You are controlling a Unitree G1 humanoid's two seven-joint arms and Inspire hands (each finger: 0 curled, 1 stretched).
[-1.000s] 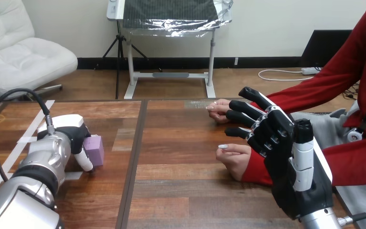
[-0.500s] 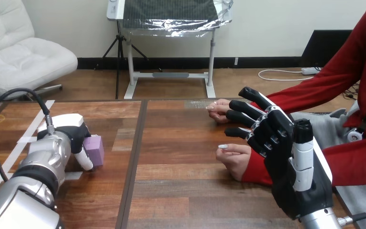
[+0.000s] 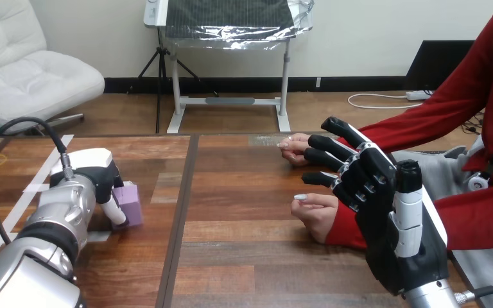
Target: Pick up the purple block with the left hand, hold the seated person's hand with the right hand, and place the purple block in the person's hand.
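Wooden counter [image 3: 244,256] w/ a dark seam [image 3: 178,224] running front to back, left of centre. Left arm [image 3: 45,237] comes in from the bottom-left corner, silver forearm angled up toward the counter's middle. Left robot hand [image 3: 99,181] sits low over the counter, left of the seam, clamped on the block [image 3: 130,202]: fingers [image 3: 117,212] curl down across the block's near-left face, the rest of the hand wraps it from the left and above. Block is purple, just left of the seam, w/ its right & front faces showing; it looks a bit tilted, top leaning toward the hand. Can't tell if its base touches the counter or is just off it. White tape strips [image 3: 38,188] lie on the counter by the left wrist, partly under the arm. Right robot hand [image 3: 385,212] is up at the right side, palm side toward the camera, not gripping anything: its fingers [image 3: 334,154] are spread and nearly straight, pointing up-left toward the person. Person's near hand [image 3: 314,215] rests on the counter right of the seam, loosely fisted, knuckles toward the block; the right robot hand's fingers sit just beside/over its wrist & red sleeve, but contact can't be told. Person's far hand [image 3: 295,146] lies flat-ish farther back on the counter, next to the tips of the same fingers, no grip seen. Block & person's hands are well apart, w/ the seam and bare wood between.
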